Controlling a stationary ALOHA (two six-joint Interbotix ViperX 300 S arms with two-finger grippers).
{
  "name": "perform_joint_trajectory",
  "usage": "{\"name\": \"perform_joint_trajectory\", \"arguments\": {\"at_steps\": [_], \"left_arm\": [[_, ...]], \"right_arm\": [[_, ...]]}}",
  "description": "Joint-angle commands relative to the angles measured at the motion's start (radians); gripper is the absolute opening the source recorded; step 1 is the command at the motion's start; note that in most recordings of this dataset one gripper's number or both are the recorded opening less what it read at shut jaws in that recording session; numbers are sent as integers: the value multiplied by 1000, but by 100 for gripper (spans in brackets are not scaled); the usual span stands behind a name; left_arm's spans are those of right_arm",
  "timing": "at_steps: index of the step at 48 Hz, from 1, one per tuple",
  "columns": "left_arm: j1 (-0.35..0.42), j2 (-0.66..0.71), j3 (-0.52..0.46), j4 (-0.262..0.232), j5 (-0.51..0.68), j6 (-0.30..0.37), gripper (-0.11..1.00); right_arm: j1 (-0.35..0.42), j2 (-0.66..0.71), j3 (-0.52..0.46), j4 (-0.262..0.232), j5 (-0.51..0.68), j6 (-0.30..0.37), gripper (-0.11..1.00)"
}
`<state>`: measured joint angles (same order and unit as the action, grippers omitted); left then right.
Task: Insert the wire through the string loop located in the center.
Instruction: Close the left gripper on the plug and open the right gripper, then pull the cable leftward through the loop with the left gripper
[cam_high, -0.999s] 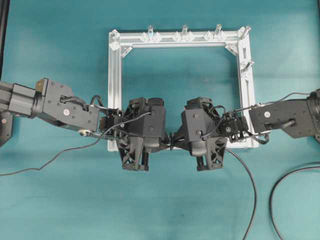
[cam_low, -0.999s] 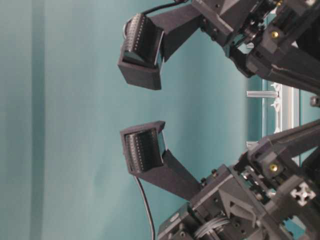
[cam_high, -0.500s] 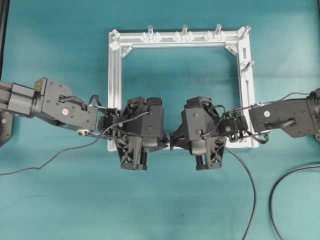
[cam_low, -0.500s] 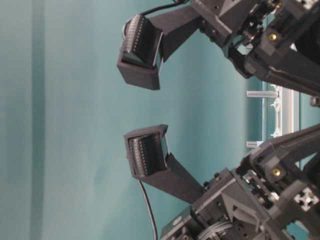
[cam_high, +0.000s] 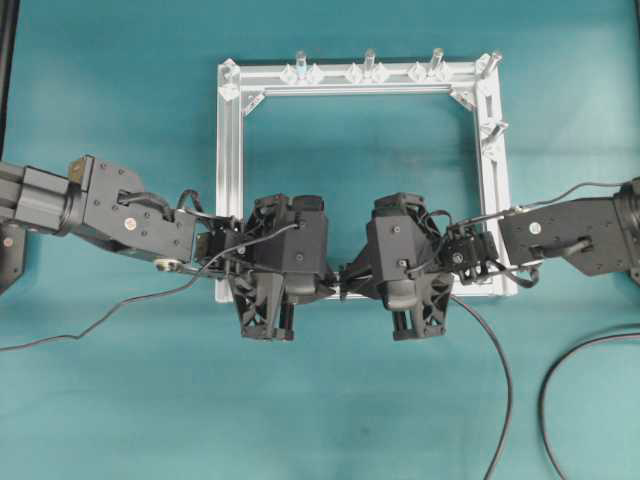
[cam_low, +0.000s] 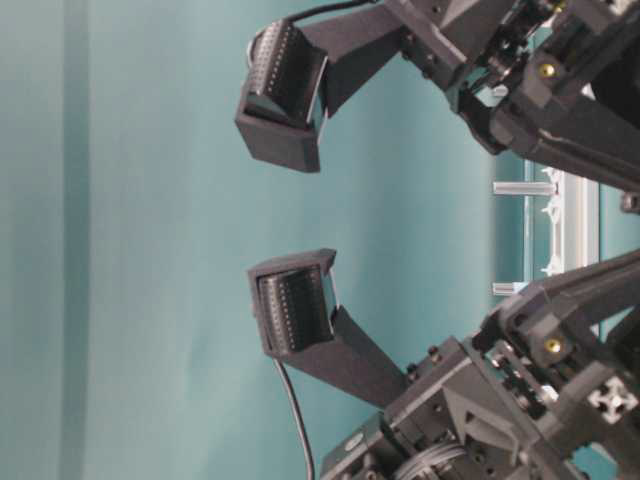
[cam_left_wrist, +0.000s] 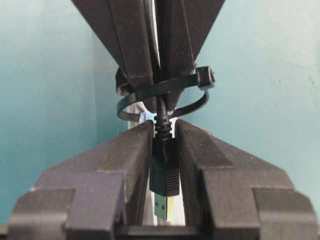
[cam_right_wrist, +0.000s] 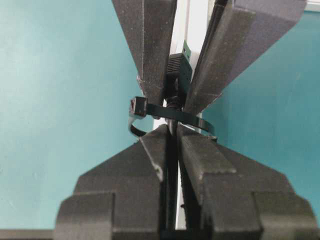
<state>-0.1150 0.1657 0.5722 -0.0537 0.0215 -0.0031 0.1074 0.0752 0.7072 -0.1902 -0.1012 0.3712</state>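
While both grippers meet nose to nose at the middle of the near bar, the scene reads like this:

Step now: the wire (cam_left_wrist: 161, 107) is being passed through the string loop (cam_left_wrist: 162, 95), from one gripper to the other. The plug (cam_left_wrist: 164, 180) looks to be already on the left side of the loop.

Left gripper (cam_left_wrist: 164, 150): its two fingers are pressed together on the plug end of the wire.

Right gripper (cam_right_wrist: 171, 145): its fingers are squeezed onto the thin cord of the wire, just on its own side of the loop.

Where the wire is: it goes straight through the loop, and the loop sits between the two sets of fingertips. From above, the rest of the wire (cam_high: 490, 360) trails down across the table.

Where the loop is: on the near bar of the silver frame (cam_high: 228, 150), in the middle, mostly hidden from above by the two grippers.

Next move, my guess: the right gripper should let go, and the left should pull the plug gently away, without tugging the loop sideways.

Containers: none can be seen, so nothing is inside anything.
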Motion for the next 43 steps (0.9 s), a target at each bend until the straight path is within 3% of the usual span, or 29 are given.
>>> {"name": "perform_joint_trajectory", "arguments": {"at_steps": [1, 6, 16, 43], "left_arm": [[-6, -32, -3, 2, 8, 3, 16], [-5, -34, -3, 2, 11, 3, 16], [-5, -34, -5, 2, 17, 3, 16], [-5, -61, 2, 2, 51, 8, 16]], "right_arm": [[2, -14, -6, -2, -3, 2, 7], [2, -14, -6, -2, 0, 3, 12], [2, -14, -5, -2, 31, 2, 70], [2, -43, 5, -2, 35, 0, 68]]}}
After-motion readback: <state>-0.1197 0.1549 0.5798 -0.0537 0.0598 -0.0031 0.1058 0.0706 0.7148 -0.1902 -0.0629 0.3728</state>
